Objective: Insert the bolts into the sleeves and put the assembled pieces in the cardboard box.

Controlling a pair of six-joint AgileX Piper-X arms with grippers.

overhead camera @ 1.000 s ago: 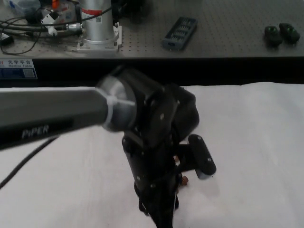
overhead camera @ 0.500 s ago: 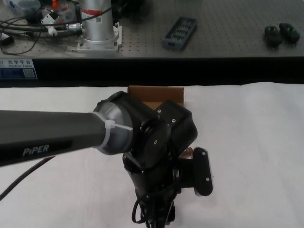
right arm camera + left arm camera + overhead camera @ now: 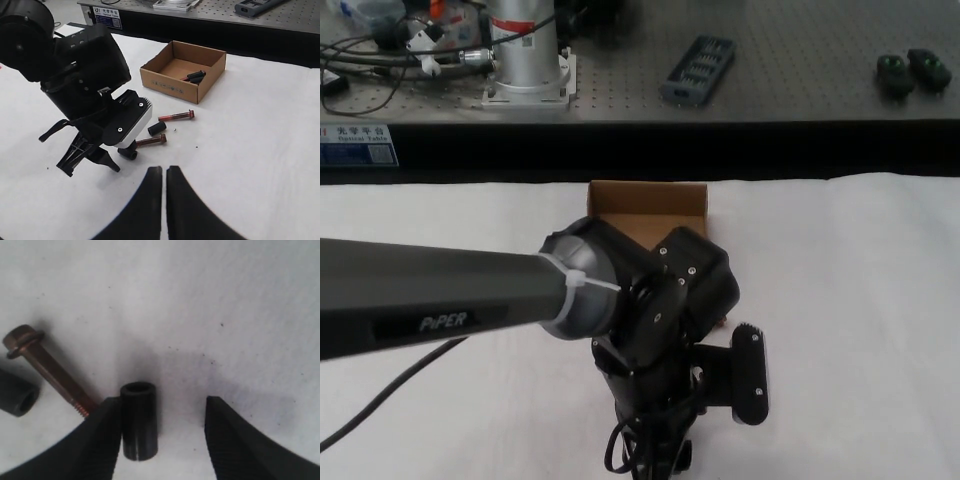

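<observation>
left gripper: fingers spread wide, holding nothing, low over the white cloth
sleeve: between the left fingers, touching one, clear of the other
bolt: flat on the cloth, threaded end against that same finger
second sleeve: just beside the bolt
right gripper: fingers closed together, empty, above the cloth
cardboard box: beyond the left gripper, two assembled pieces inside
spare bolt: on the cloth near the box
</observation>
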